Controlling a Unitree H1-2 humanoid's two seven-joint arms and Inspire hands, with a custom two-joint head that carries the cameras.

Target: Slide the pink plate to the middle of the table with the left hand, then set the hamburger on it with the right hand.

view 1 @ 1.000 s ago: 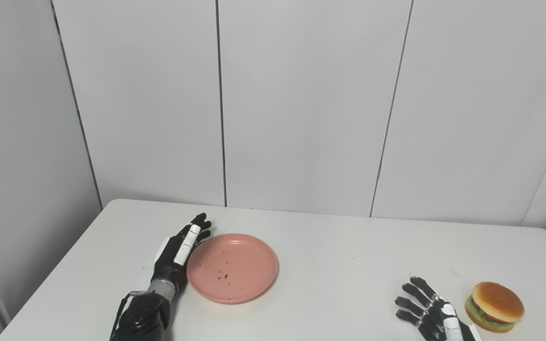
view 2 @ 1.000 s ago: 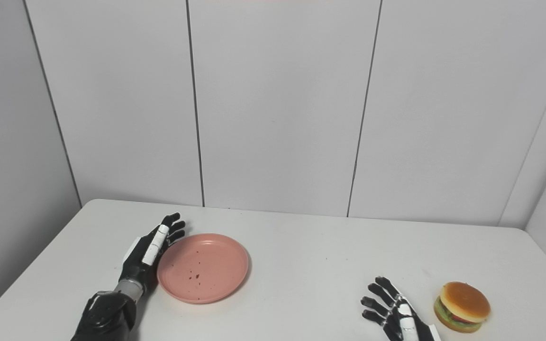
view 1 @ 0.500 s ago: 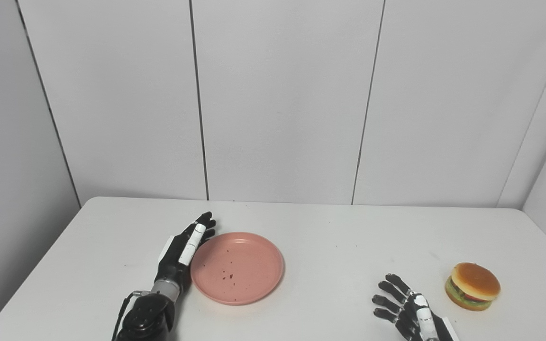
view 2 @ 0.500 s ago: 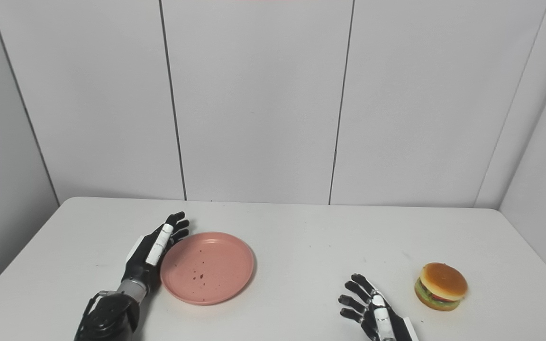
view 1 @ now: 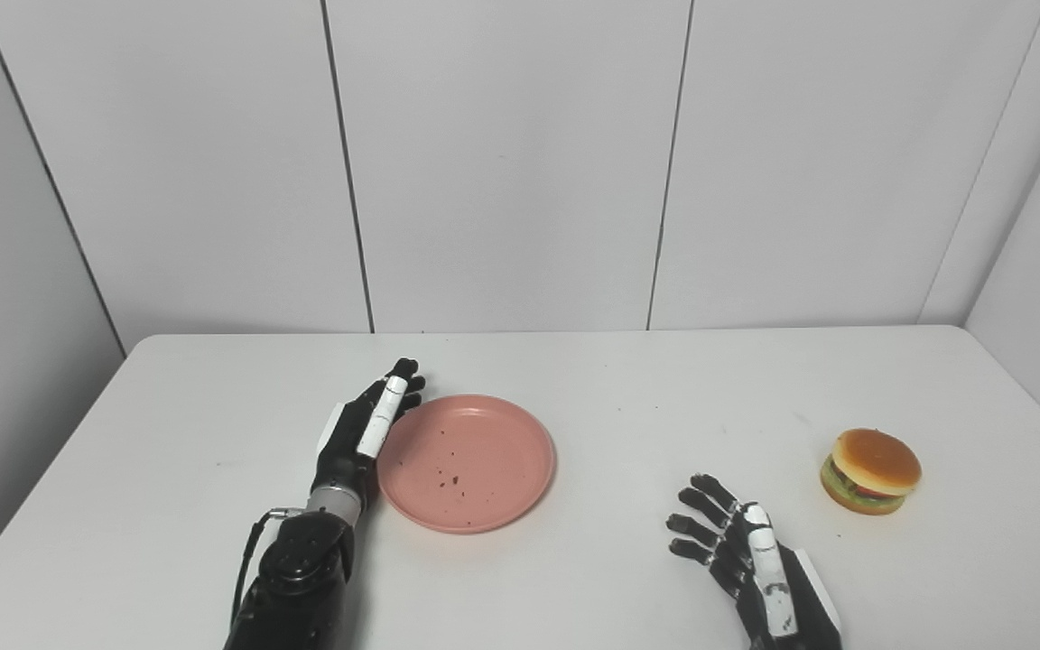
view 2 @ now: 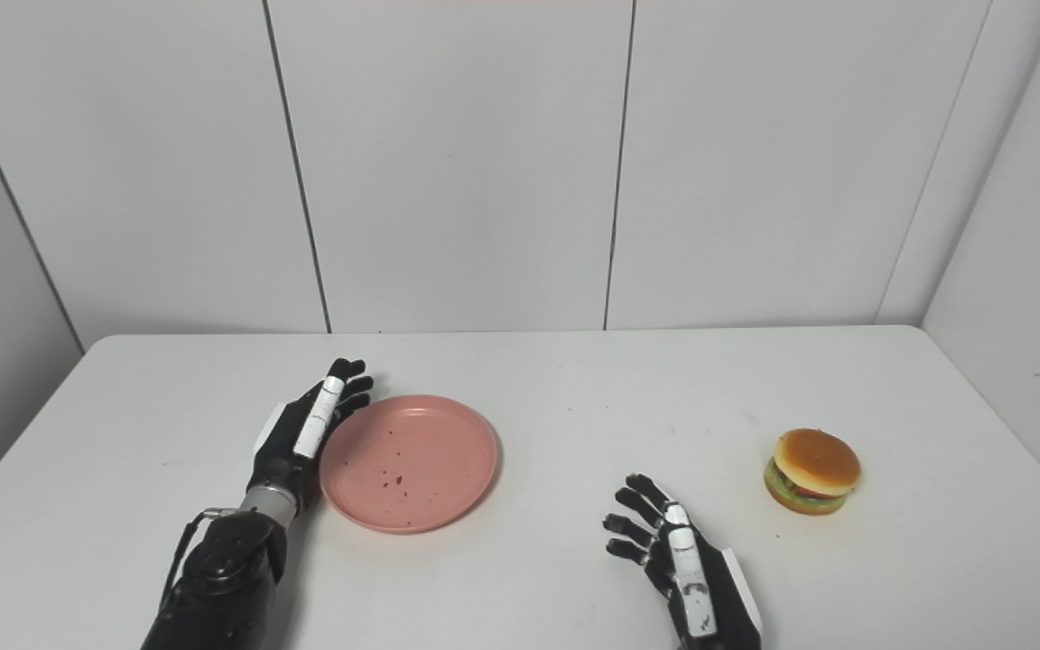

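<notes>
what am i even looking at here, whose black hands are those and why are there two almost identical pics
Those are a humanoid robot's own hands, seen from two cameras side by side on its head, which is why the pictures nearly match. It stands at a white table. The left hand stands on its side, fingers straight, its palm against the left rim of a pink plate as if to push it sideways. The plate holds nothing but a few dark specks. The right hand is open with fingers spread, holding nothing. A toy hamburger sits on the table further to the right, untouched. Neither hand holds anything.
</notes>
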